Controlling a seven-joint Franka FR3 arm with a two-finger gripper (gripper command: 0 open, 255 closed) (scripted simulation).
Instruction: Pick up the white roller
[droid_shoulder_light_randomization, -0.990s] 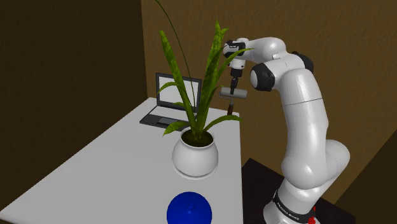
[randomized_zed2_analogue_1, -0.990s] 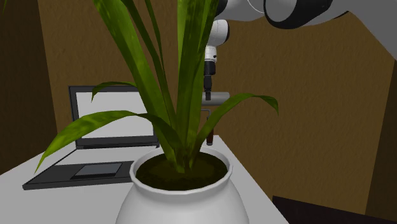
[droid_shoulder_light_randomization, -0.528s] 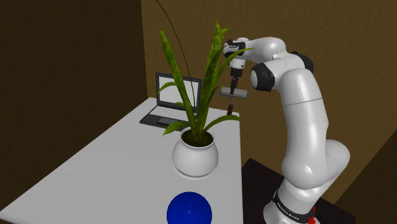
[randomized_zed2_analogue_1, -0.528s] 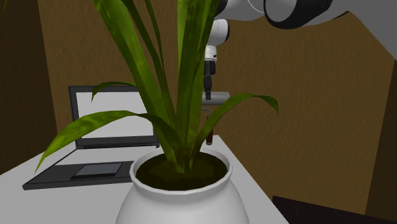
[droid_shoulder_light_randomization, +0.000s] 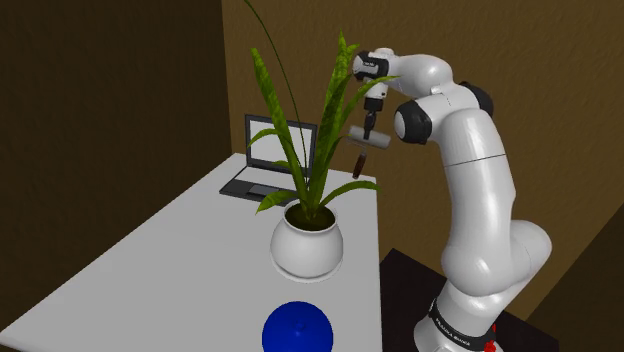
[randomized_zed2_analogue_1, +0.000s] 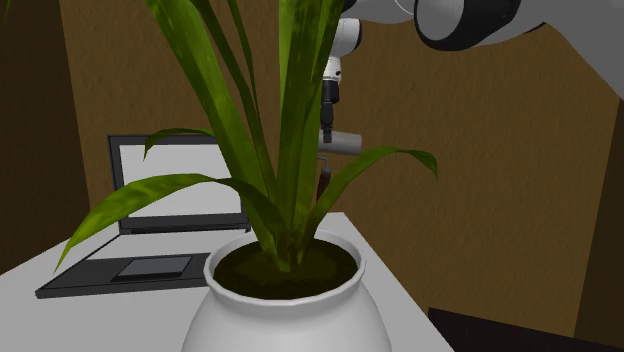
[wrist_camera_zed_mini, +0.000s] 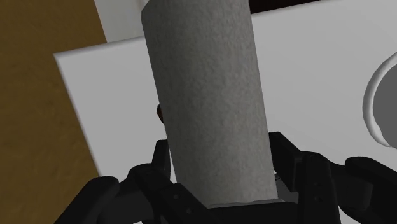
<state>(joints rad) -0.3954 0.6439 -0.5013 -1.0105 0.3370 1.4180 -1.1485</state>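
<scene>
A tall leafy plant (droid_shoulder_light_randomization: 300, 140) in a white pot (droid_shoulder_light_randomization: 307, 248) stands on the table (droid_shoulder_light_randomization: 150, 260), its blades reaching up just beside the arm's hand. An open laptop (droid_shoulder_light_randomization: 262, 165) sits at eleven o'clock of the pot, and a blue ball (droid_shoulder_light_randomization: 297, 330) at six. And there's the gripper (droid_shoulder_light_randomization: 369, 131), up at one o'clock of the pot, fingers clamped on the grey roller (droid_shoulder_light_randomization: 367, 139). The roller hangs clear of the table, its dark handle (droid_shoulder_light_randomization: 357, 165) slanting down below it.

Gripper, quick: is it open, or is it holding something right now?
Gripper: shut, holding the grey roller between its fingers.
</scene>
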